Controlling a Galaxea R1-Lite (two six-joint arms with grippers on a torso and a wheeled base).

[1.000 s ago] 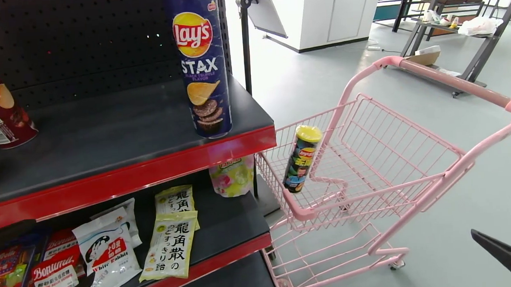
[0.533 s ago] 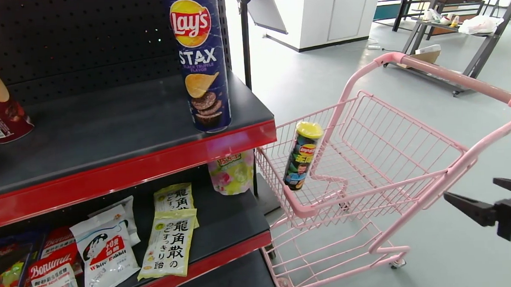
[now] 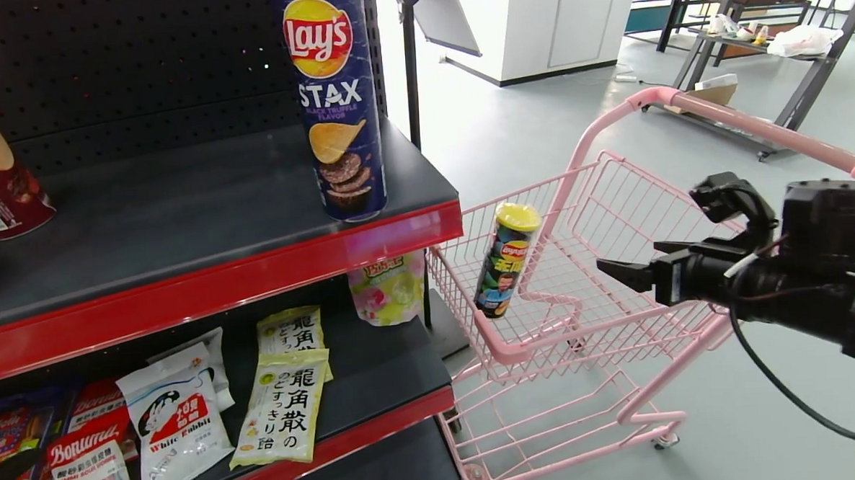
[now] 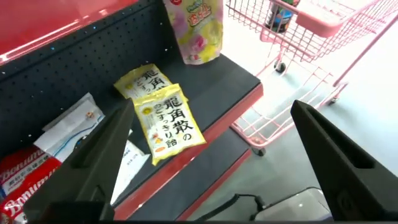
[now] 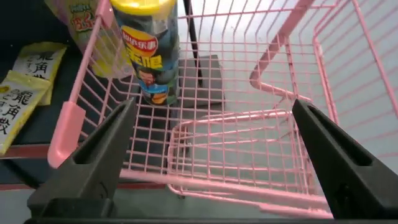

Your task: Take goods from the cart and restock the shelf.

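Right arm swings in from the low right edge and now hangs over the cart (image 3: 755,137), with the right gripper (image 3: 627,264) pointing toward the shelf (image 3: 220,278). From the head view, the small yellow-lidded can (image 3: 506,259) stands in the basket corner nearest the shelf, well apart from that gripper, and a tall blue can (image 3: 336,107) stands at the upper shelf's front edge. Over to the left wrist view: the left gripper (image 4: 211,118) is spread wide and holding nothing, hovering in front of the lower shelf where the yellow packets (image 4: 171,121) lie flat beside a pink-green pouch (image 4: 198,28). On the right wrist view, the right gripper (image 5: 212,106) has its fingers wide apart and empty above the wire basket, and the yellow-lidded can (image 5: 148,53) stands upright beyond them against the basket wall.
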